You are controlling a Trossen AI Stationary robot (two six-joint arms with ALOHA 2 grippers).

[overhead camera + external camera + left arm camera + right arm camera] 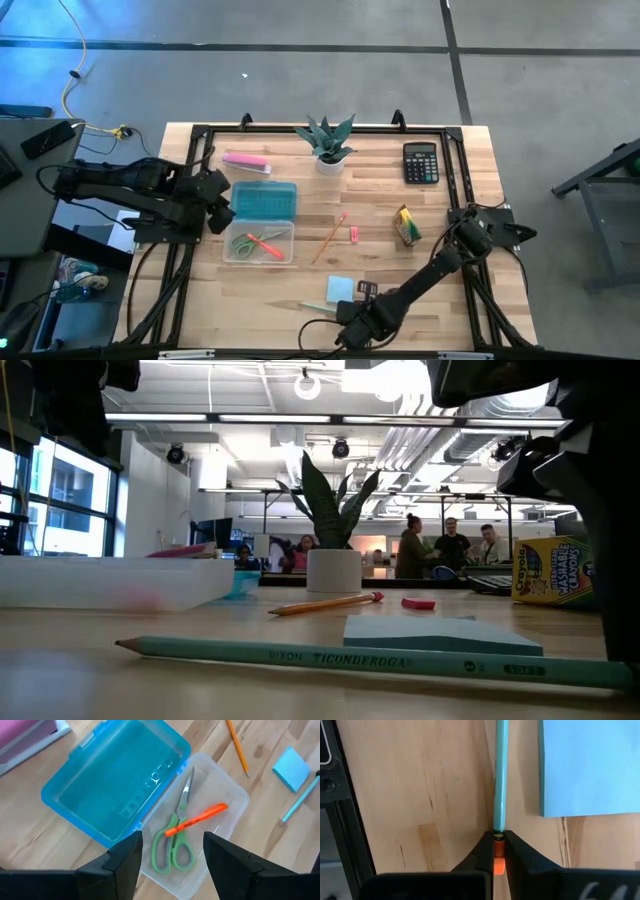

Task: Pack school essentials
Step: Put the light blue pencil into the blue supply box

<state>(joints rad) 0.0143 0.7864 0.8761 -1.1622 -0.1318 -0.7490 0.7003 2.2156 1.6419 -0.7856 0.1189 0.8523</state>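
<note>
packed: green-handled scissors (172, 845) and red pen (197, 819) lie in the open clear box (283, 250).
left gripper (172, 870): half open, empty, above the box.
unpacked: orange pencil (330, 238), pink eraser (354, 234), sticky-note pad (340, 289), crayon box (406, 226).
right gripper (499, 851): closed on the eraser end of the teal pencil (500, 775), just beside the pad, near the table's (440, 270) front edge.

Bystanders on the wooden tabletop (300, 285) and in the room behind.

A potted spiky plant (328, 142) stands at the far edge, middle. A black calculator (421, 162) lies to its right, near the far right corner; a long pink bar (246, 161) lies to its left. Beyond the tabletop, several people (450, 547) stand in an office under bright ceiling lights (400, 380).
</note>
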